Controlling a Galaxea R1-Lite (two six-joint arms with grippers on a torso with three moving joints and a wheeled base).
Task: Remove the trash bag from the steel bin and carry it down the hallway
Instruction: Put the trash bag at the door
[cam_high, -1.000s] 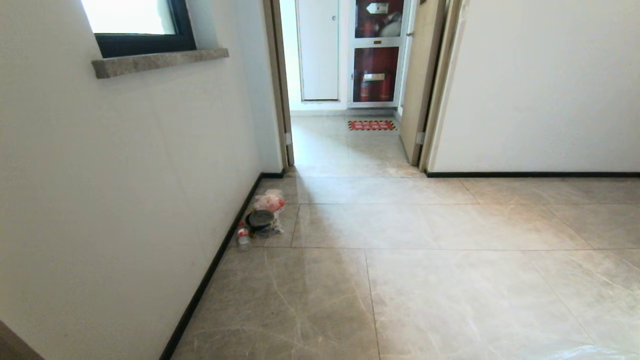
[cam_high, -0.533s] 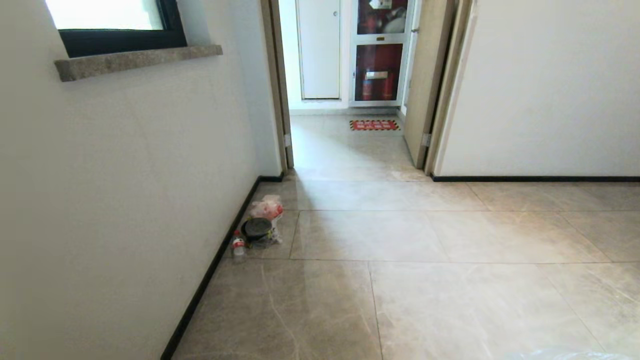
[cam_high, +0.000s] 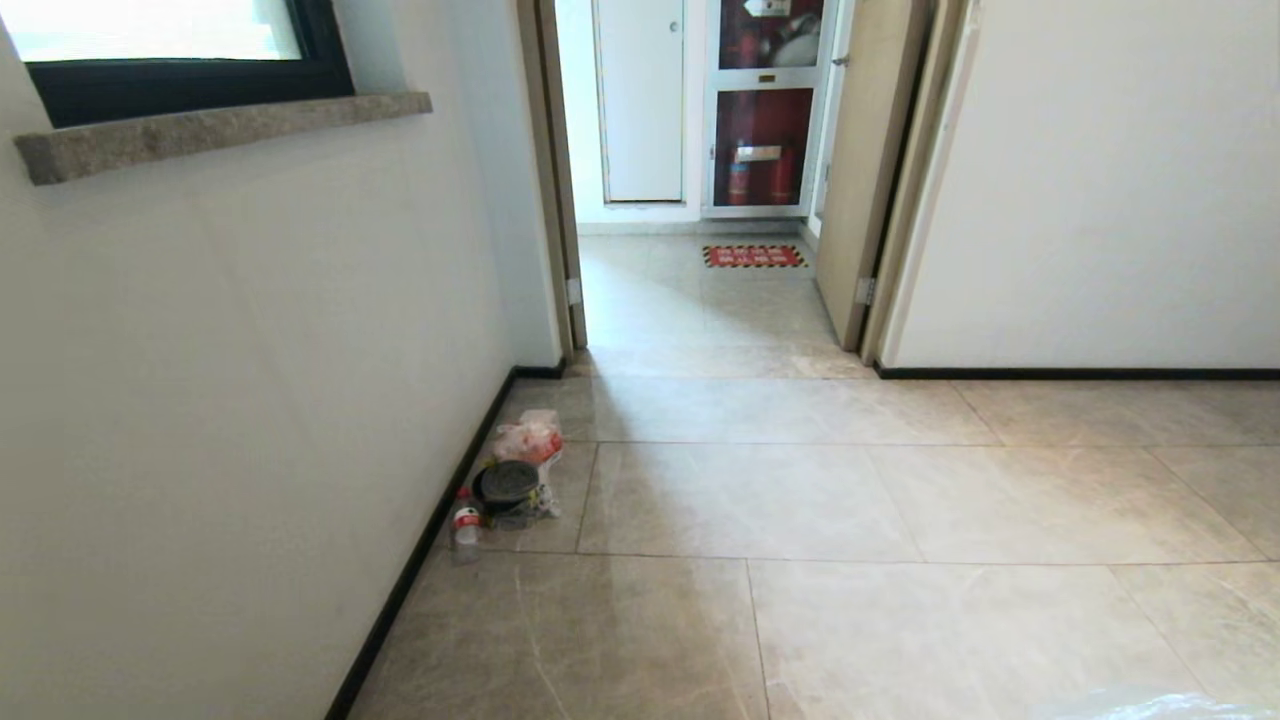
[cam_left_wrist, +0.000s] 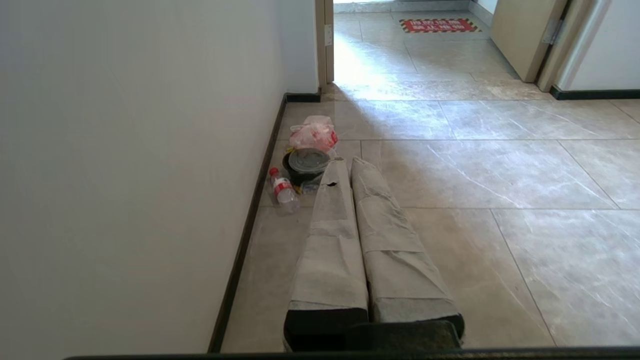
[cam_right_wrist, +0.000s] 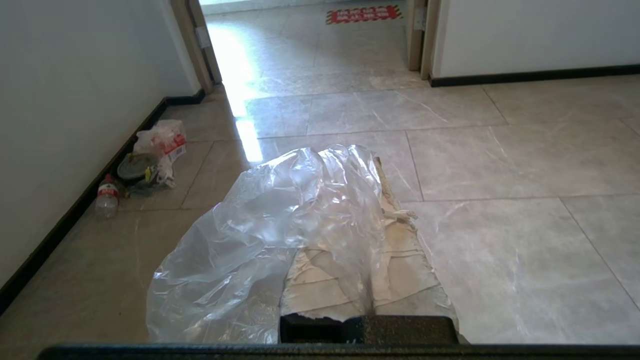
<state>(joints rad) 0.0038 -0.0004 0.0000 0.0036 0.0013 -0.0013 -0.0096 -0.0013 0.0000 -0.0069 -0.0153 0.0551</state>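
The trash bag (cam_right_wrist: 280, 210) is thin, clear, crinkled plastic. It drapes over my right gripper (cam_right_wrist: 370, 172), whose taped fingers are shut on a fold of it. A sliver of the bag (cam_high: 1150, 705) shows at the head view's bottom right edge. My left gripper (cam_left_wrist: 348, 162) is shut with nothing in it, held low and pointing along the floor. Glossy beige tiles of the hallway (cam_high: 800, 500) stretch ahead of me. The steel bin is out of view.
Litter lies by the left wall's black baseboard: a red-and-white bag (cam_high: 528, 437), a black round bowl (cam_high: 505, 483) and a plastic bottle (cam_high: 466, 527). Ahead is a doorway (cam_high: 700, 300) with an open door (cam_high: 868, 170) and a red mat (cam_high: 754, 256). A stone window sill (cam_high: 220, 130) juts from the left wall.
The whole head view has shifted: the litter sits lower, the window sill has slid left and the doorway looms larger, so the camera has moved forward. Both arms have moved along level.
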